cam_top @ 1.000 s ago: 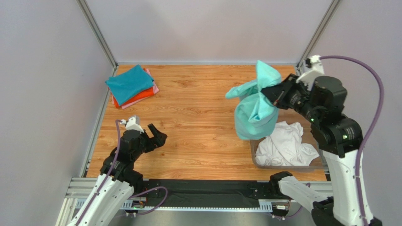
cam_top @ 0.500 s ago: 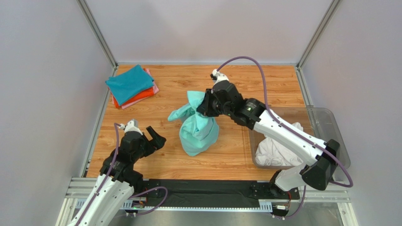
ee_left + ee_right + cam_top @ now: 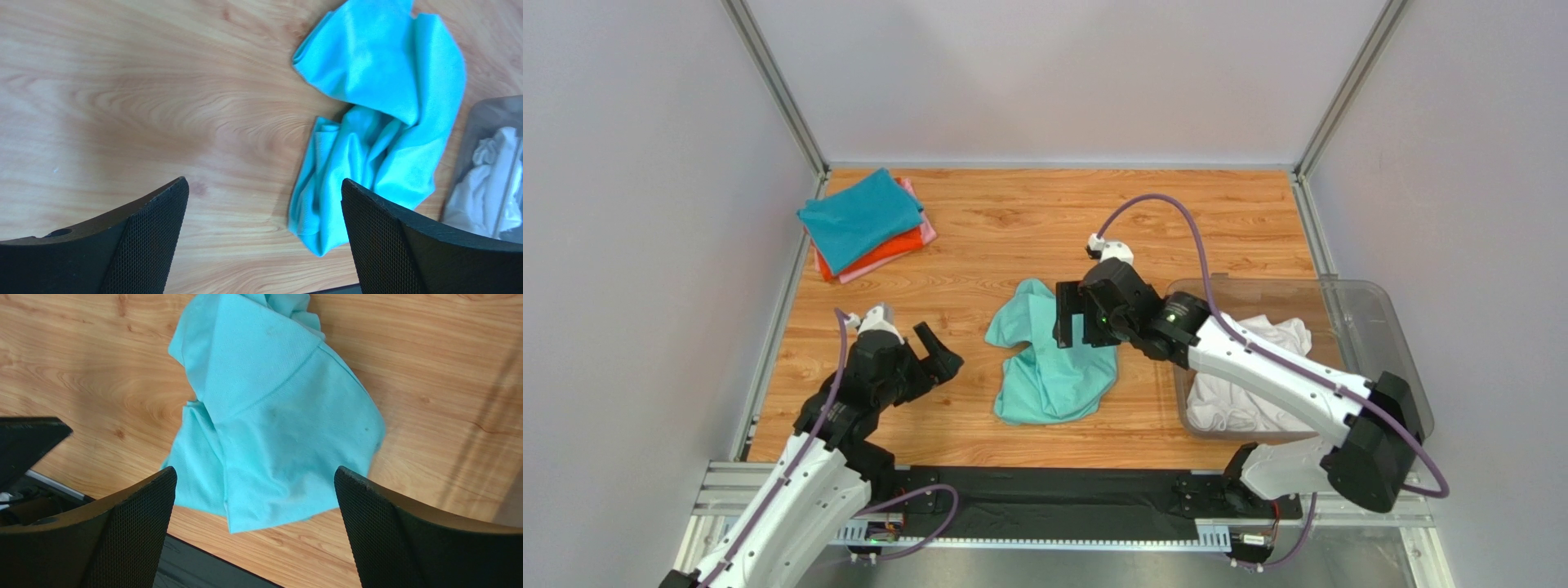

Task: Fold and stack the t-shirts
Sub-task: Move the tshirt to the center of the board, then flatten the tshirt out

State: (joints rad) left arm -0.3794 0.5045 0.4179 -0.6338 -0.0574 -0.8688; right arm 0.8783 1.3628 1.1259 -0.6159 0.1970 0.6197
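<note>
Shirt stack (image 3: 863, 229) shows only from above; left gripper (image 3: 936, 350) and right gripper (image 3: 1066, 324) gape empty near mint-green shirt (image 3: 1053, 374)

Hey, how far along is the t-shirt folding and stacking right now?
Done: a folded stack, teal-blue t-shirt over orange-red t-shirt and pink t-shirt, sits at the far left corner. In hand: the mint-green t-shirt lies crumpled mid-table under the open right gripper, unfolded. Left: folding it, plus the white t-shirt bunched in the clear plastic bin.
</note>
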